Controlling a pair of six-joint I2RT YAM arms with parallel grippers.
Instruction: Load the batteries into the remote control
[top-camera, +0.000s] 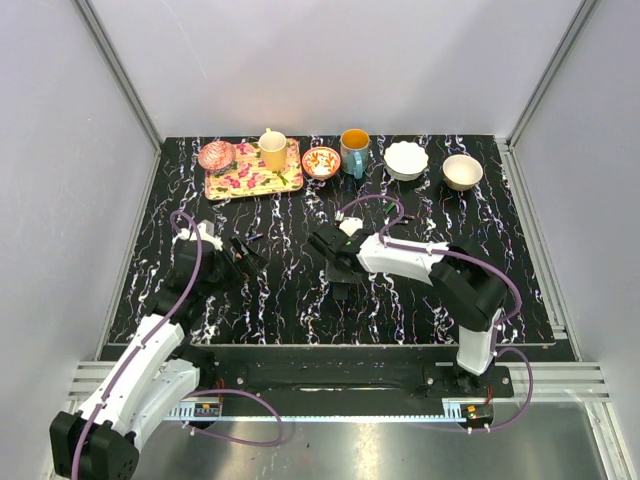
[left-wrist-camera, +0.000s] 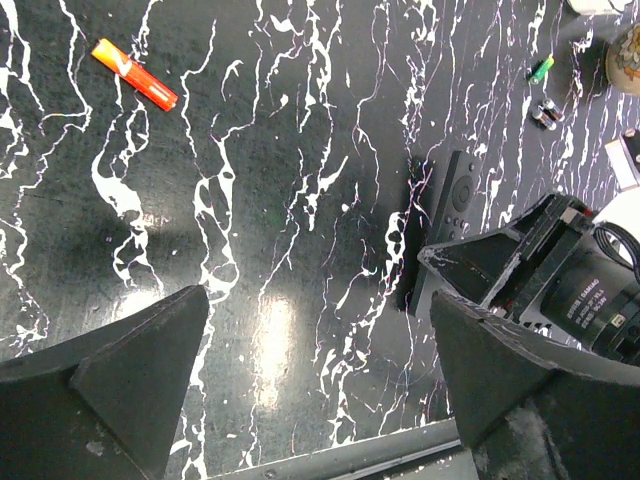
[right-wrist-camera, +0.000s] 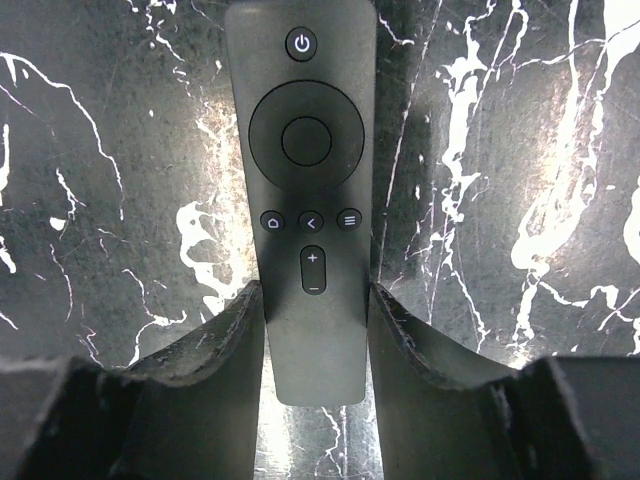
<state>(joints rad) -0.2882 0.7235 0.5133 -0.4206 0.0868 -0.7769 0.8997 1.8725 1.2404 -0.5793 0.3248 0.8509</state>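
Bench (top-camera: 262, 300) in black marble veined with white, seen from above, with both arms reaching over it. Whatever sits under the right jaws is lost, black on black.

Left wrist view: the left jaws are spread wide with nothing between them. An orange lighter (left-wrist-camera: 135, 74) lies far left. The remote control (left-wrist-camera: 452, 205) lies face up beside a thin dark strip (left-wrist-camera: 411, 235), its near end hidden by the right arm. Two batteries (left-wrist-camera: 545, 113) look tiny at top right.

Right wrist view: the right jaws press both long edges of the remote's lower half.
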